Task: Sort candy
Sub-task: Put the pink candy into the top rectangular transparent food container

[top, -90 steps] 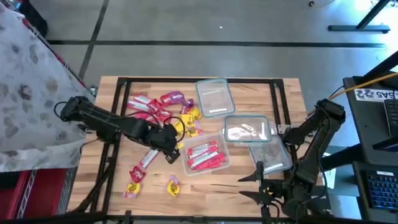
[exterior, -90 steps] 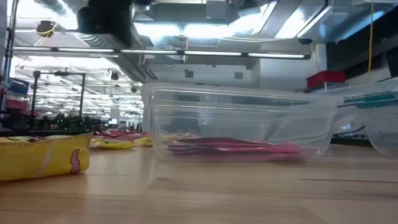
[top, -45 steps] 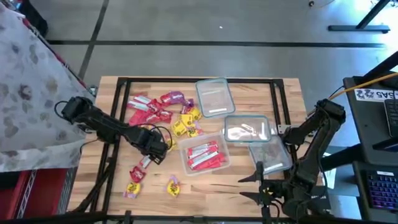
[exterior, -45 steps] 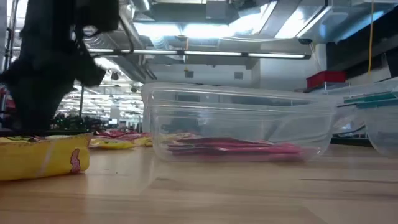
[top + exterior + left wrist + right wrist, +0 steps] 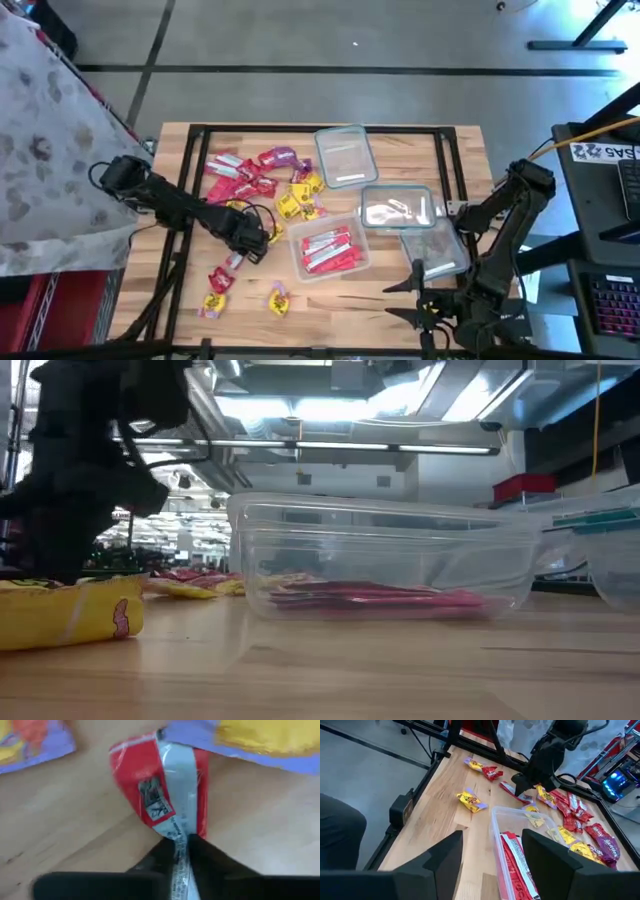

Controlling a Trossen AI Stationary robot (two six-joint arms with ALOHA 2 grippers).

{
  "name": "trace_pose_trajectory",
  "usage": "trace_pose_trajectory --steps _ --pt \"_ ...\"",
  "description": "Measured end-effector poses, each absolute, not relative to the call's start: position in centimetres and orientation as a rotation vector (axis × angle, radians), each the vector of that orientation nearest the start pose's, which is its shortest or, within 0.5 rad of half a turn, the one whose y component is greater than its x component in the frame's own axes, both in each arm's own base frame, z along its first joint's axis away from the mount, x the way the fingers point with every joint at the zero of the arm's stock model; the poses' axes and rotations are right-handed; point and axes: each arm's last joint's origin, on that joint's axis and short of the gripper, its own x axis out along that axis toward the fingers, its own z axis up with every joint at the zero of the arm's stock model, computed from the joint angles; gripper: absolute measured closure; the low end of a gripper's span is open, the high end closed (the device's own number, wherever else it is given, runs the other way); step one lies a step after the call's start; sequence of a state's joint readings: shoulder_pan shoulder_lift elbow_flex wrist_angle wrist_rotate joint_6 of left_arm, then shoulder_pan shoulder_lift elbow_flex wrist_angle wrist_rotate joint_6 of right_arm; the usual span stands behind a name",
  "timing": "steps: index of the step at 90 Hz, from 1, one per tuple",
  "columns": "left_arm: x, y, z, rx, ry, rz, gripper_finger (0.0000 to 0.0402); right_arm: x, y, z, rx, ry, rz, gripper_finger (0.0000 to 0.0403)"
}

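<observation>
Left end effector [image 5: 252, 247] pinches a red candy [image 5: 162, 795] by its middle, low on the bench [image 5: 400, 290] beside the tub [image 5: 330, 250], because the flat wrapper gives no other purchase. Right end effector [image 5: 415, 295] waits spread wide at the near edge.

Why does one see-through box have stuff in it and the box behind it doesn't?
The front tub holds several red candies; the back tub shows no candy inside. The front tub sits close to the left gripper, which is pinching a red candy; the back tub lies farther away, beside the loose candy pile. Both are clear, rectangular and open on the wooden table.
</observation>
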State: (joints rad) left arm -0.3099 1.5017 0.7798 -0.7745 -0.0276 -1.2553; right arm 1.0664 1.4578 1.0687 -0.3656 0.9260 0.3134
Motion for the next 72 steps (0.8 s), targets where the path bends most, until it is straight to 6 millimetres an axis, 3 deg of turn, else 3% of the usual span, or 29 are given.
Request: trace_pose_trajectory --steps 17,32,41,49,56,72 --pt "24.7 -7.6 21.4 -0.727 1.299 0.684 0.0397 16.6 25.3 27.0 -0.326 0.420 0.066 0.0210" --pt "28.2 -8.1 28.4 -0.648 0.964 0.549 0.0400 16.9 25.0 27.0 -0.331 0.415 0.042 0.0210" --pt "30.2 -8.5 30.7 -0.515 0.759 0.398 0.0400 17.3 24.8 27.0 -0.324 0.419 0.032 0.0210" --pt "31.9 -9.0 31.2 -0.369 0.642 0.275 0.0400 17.5 24.7 27.0 -0.312 0.430 0.045 0.0210" --pt "33.4 -9.4 30.4 -0.272 0.609 0.226 0.0400 17.5 24.8 27.0 -0.304 0.433 0.058 0.0210" --pt "36.7 -9.2 25.8 -0.194 0.705 0.175 0.0386 17.4 24.9 27.0 -0.303 0.433 0.062 0.0210"
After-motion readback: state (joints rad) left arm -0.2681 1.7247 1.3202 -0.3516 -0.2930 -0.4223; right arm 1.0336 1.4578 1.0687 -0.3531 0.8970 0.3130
